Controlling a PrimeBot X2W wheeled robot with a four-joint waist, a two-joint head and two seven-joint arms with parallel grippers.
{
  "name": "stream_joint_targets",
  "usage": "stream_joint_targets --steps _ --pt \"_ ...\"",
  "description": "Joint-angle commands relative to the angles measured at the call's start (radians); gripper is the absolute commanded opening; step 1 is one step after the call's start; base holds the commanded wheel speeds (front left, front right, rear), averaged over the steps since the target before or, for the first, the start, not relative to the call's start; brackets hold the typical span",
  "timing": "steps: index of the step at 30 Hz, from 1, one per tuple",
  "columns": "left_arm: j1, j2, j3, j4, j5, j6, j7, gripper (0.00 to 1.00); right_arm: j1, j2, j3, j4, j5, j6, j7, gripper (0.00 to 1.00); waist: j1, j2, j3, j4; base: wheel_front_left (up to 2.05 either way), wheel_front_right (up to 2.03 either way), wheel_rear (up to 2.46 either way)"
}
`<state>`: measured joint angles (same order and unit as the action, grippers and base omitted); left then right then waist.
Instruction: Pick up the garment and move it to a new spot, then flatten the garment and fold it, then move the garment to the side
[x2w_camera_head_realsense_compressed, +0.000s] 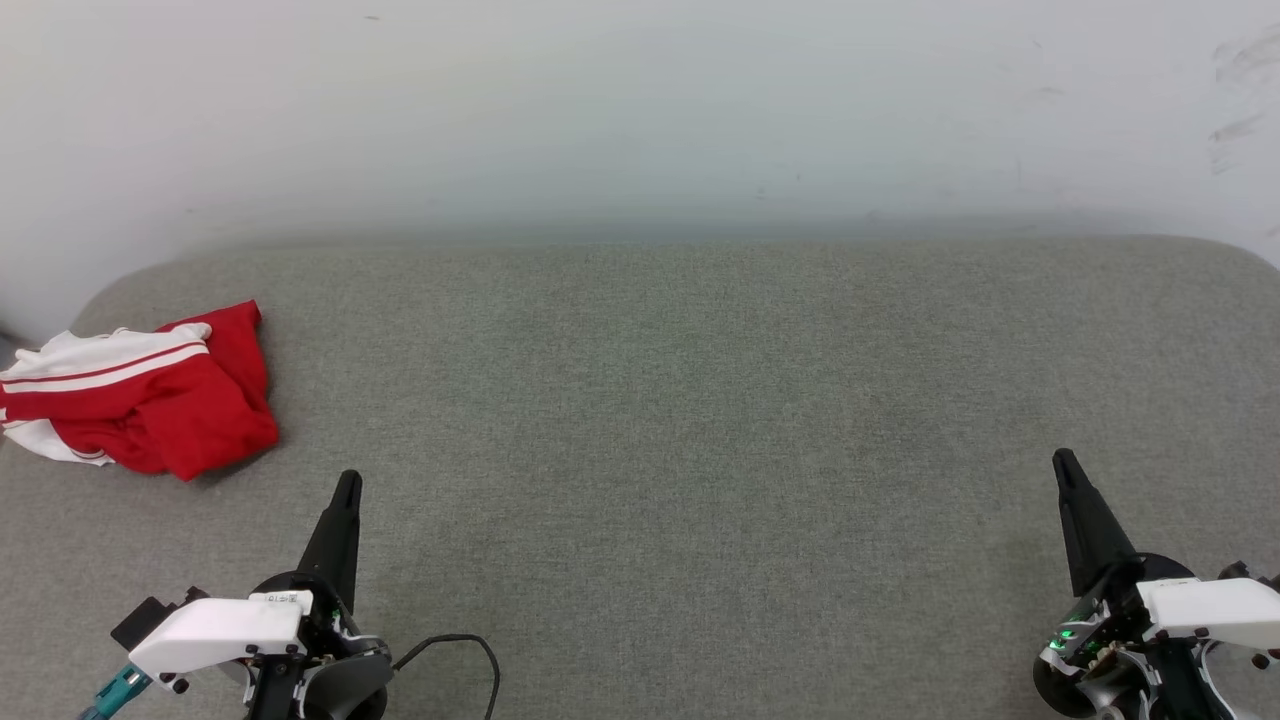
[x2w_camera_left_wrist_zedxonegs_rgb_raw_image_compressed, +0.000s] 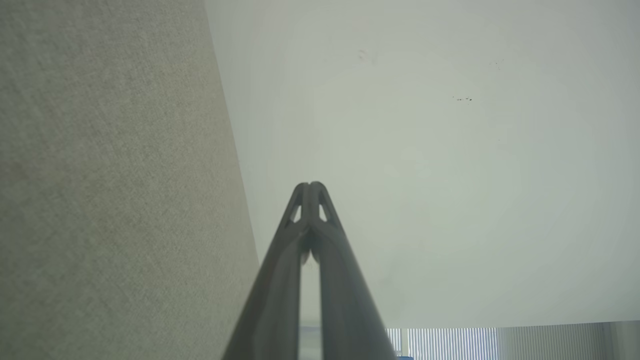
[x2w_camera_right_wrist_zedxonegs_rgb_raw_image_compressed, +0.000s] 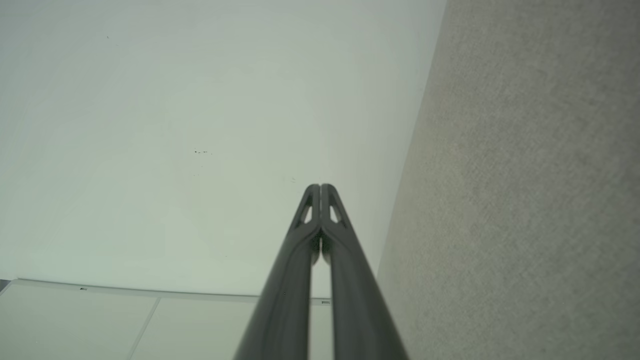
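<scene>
The garment (x2w_camera_head_realsense_compressed: 150, 400), red with white striped sleeves, lies crumpled in a heap at the far left of the grey fabric surface (x2w_camera_head_realsense_compressed: 680, 420). My left gripper (x2w_camera_head_realsense_compressed: 347, 482) is at the lower left, shut and empty, a short way right of and nearer than the heap. At the lower right my right gripper (x2w_camera_head_realsense_compressed: 1062, 460) is shut and empty too, far from the garment. In the left wrist view the left gripper (x2w_camera_left_wrist_zedxonegs_rgb_raw_image_compressed: 310, 186) has its tips pressed together against a pale wall. The right gripper (x2w_camera_right_wrist_zedxonegs_rgb_raw_image_compressed: 320, 187) looks the same in the right wrist view.
A pale wall (x2w_camera_head_realsense_compressed: 640, 110) rises behind the grey surface. A black cable (x2w_camera_head_realsense_compressed: 470, 650) loops on the surface beside my left wrist. The surface's rounded back corners (x2w_camera_head_realsense_compressed: 110, 290) sit near the garment and at the far right.
</scene>
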<state>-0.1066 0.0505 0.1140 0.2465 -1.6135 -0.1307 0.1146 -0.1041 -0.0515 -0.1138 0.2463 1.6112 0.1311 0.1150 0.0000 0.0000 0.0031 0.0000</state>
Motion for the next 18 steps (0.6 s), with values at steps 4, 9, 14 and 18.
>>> stream_joint_targets --steps 4,9,14,18 --pt "0.0 0.0 0.0 0.001 0.0 0.0 0.0 1.0 0.0 0.0 0.0 0.001 0.0 0.0 0.0 1.0 0.0 0.0 0.0 0.0 0.0 0.0 0.0" --pt "0.029 -0.003 -0.005 0.029 0.001 0.0 -0.007 1.0 0.03 0.001 0.002 0.033 -0.004 0.0 -0.006 1.0 0.0 0.0 0.0 0.0 0.0 0.0 0.0" --pt "0.033 -0.003 -0.002 0.014 0.034 0.0 -0.033 1.0 0.034 0.001 -0.001 0.022 -0.05 0.0 -0.033 1.0 0.0 0.0 0.001 0.0 0.0 0.0 0.0" --pt "0.031 -0.003 0.013 -0.001 0.1 0.002 -0.053 1.0 0.037 0.001 -0.004 -0.006 -0.14 0.0 -0.052 1.0 0.0 0.0 0.002 0.0 0.0 0.0 0.0"
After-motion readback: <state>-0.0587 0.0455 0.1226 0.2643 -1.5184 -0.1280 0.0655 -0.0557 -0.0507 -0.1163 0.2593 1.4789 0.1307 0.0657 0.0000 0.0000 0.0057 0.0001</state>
